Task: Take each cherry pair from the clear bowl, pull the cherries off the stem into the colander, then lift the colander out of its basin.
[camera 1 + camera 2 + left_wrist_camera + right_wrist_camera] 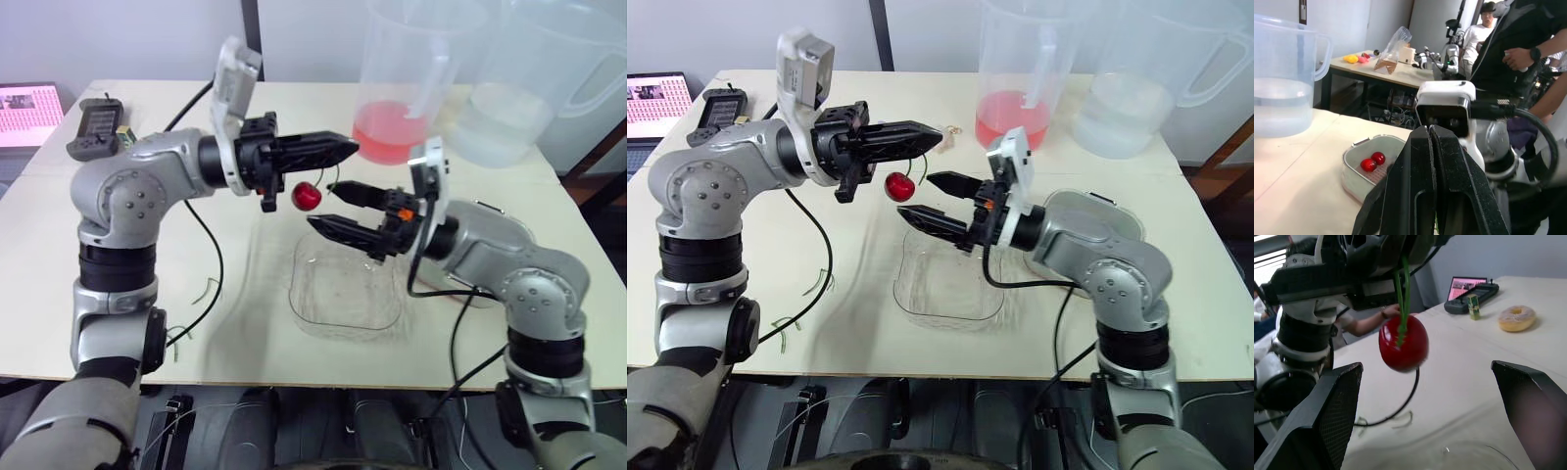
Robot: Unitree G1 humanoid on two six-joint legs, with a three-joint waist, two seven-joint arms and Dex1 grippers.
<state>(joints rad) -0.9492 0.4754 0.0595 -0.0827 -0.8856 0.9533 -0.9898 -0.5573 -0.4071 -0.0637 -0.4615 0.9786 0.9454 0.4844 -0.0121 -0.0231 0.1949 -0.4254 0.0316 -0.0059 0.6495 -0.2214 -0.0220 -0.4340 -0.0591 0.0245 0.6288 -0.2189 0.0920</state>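
The clear plastic square bowl point(348, 294) sat near the front of the cream bench point(118, 323), and I could see nothing in it. Behind the right arm, the pale rectangular colander point(1354, 178) rested in its basin, with two loose red cherries point(1374, 161) lying side by side in it. At the back stood a tall clear jug of pink liquid point(397, 132), and beside it a clear jug of water point(505, 122).

The left arm's two black fingers point(313, 149) were pressed together on a thin green stem point(1400, 293), held level in the air over the bowl's far side. One glossy round red cherry point(307, 197) hung from that stem just below them, touching nothing else. The right arm's two black fingers point(358, 194) were spread wide apart. They pointed at the cherry from the right, their tips close to it but not touching, with the fruit in line with the gap between them.
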